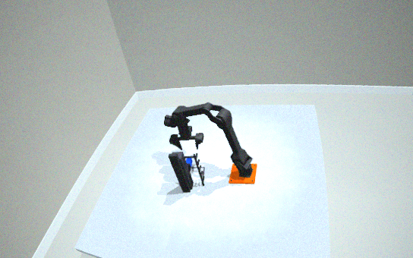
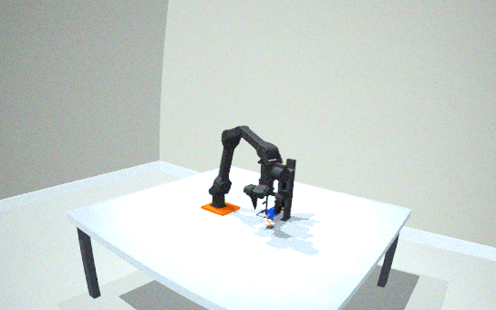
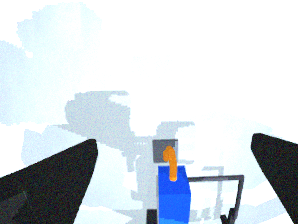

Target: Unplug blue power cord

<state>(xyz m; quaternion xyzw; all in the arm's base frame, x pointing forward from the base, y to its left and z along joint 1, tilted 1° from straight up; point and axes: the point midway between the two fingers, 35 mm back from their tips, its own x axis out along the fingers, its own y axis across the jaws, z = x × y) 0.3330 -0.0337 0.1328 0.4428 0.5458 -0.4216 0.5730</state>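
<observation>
Blue plug [image 3: 173,199] on white table [image 2: 150,237], beige walls [image 2: 319,82] behind.

In the wrist view, both dark fingers of the black parallel-jaw gripper [image 3: 166,189] are cut off by the side and bottom edges, so their bases go unseen. Between the jaws, the small blue box-shaped plug [image 3: 173,203] runs out of the bottom edge, and whether it sits in the tall dark power strip [image 1: 180,171] cannot be told. The thin dark wire frame [image 1: 199,171] below the jaws can be made out in the top view.
</observation>
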